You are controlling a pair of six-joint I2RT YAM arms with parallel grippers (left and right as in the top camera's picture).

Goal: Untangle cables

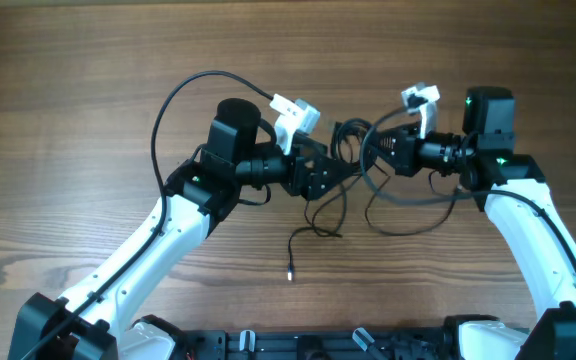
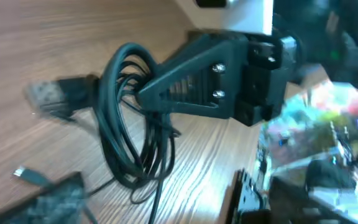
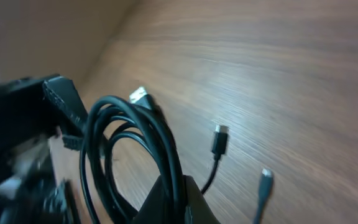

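A brown wooden table [image 1: 88,80], its grain running left to right, fills the overhead view. Slack from the cables [image 1: 349,140] lies on it just below the middle of the frame, where thin black loops spread over the wood and one strand trails down to a small end plug [image 1: 290,272] at lower centre. In the right wrist view a silver flat plug [image 3: 140,96] sticks out from the held coil above the wood left of centre, a black plug [image 3: 219,140] lies near the middle, and a blurred grey plug [image 3: 265,182] lies toward the lower right, each apart from the others.
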